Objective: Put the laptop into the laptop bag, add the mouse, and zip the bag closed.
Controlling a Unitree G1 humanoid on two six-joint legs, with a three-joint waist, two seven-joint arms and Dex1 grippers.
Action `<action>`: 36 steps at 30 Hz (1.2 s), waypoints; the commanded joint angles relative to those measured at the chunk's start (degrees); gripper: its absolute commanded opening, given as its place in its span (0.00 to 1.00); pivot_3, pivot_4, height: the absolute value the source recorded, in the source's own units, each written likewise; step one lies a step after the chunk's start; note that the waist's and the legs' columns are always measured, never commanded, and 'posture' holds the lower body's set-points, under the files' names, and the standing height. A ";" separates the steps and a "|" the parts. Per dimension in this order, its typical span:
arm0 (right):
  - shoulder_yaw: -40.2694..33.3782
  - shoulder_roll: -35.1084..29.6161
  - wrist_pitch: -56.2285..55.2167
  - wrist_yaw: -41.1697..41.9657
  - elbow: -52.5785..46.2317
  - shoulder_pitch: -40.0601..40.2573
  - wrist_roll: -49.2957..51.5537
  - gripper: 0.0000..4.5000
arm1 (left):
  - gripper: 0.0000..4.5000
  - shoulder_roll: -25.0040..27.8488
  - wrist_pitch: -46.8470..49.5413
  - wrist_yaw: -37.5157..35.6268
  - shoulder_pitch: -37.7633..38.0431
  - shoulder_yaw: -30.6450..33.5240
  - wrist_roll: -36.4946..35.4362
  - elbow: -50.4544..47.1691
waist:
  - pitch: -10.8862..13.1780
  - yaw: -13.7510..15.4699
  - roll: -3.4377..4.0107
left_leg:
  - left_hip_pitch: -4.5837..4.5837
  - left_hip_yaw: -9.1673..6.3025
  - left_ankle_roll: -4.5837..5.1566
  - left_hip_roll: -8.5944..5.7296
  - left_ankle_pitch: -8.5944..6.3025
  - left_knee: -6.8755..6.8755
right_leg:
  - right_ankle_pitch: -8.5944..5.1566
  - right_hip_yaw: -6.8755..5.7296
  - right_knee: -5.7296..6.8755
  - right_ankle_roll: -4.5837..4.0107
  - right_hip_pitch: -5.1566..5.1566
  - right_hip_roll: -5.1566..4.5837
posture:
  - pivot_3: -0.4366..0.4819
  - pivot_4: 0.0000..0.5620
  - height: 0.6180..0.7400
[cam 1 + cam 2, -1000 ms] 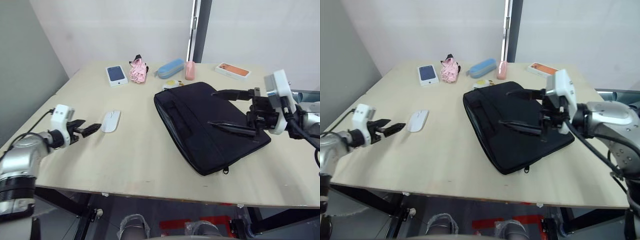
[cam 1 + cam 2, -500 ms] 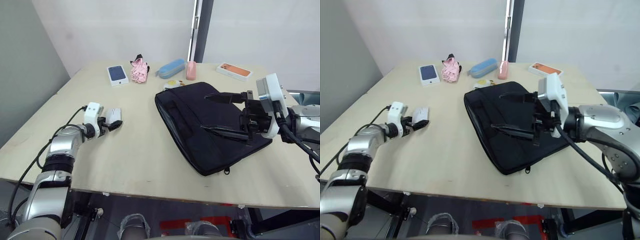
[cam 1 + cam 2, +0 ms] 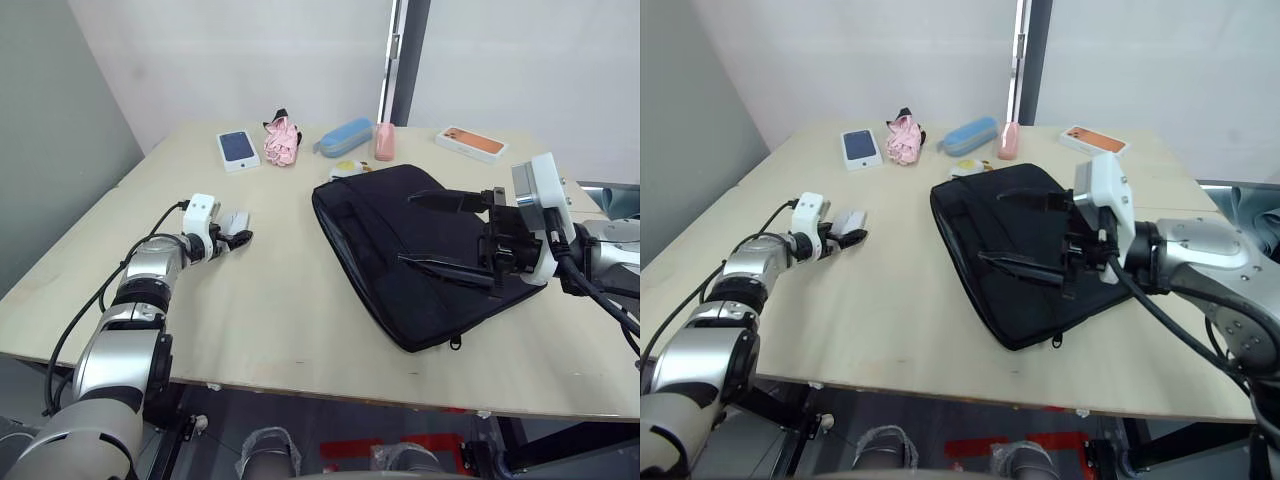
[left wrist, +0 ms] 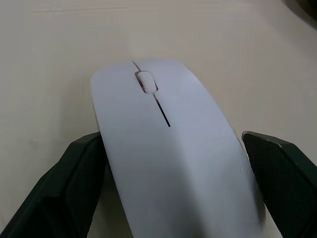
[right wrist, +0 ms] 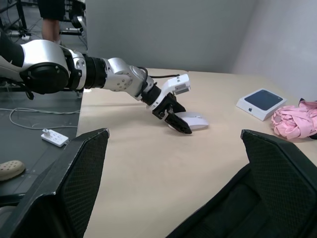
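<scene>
The white mouse (image 3: 233, 221) lies on the table left of the black laptop bag (image 3: 400, 250). My left gripper (image 3: 236, 238) is open around it. In the left wrist view the mouse (image 4: 168, 148) lies between the two fingers (image 4: 69, 188), close to both. The bag lies flat at mid-right, its handles on top. Well above its right part, my right gripper (image 3: 445, 235) hovers open with its fingers spread wide and nothing between them. The right wrist view looks across the bag's edge (image 5: 223, 218) toward the left gripper (image 5: 178, 126) and the mouse (image 5: 194, 120). The laptop is out of view.
Along the table's far side lie a white boxed phone (image 3: 236, 150), a pink cloth item (image 3: 281, 142), a blue case (image 3: 342, 136), a pink object (image 3: 383, 142) and an orange-pictured box (image 3: 468, 142). A small yellow-and-white item (image 3: 345, 168) touches the bag's far corner.
My left gripper has reached forward along the table until its fingers straddle the mouse. The right gripper has stayed over the bag, shifting only slightly.
</scene>
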 commanded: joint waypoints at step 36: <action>27.52 27.56 19.78 -43.09 9.65 -14.68 -12.61 1.00 | 0.63 13.92 -0.40 -51.45 14.46 -3.82 -13.02 -39.87 | 0.09 -1.07 0.14 | -0.13 0.26 -0.79 0.07 0.34 -1.19 | -0.15 -0.02 -0.45 -0.12 -0.63 0.09 | 0.48 0.27 1.00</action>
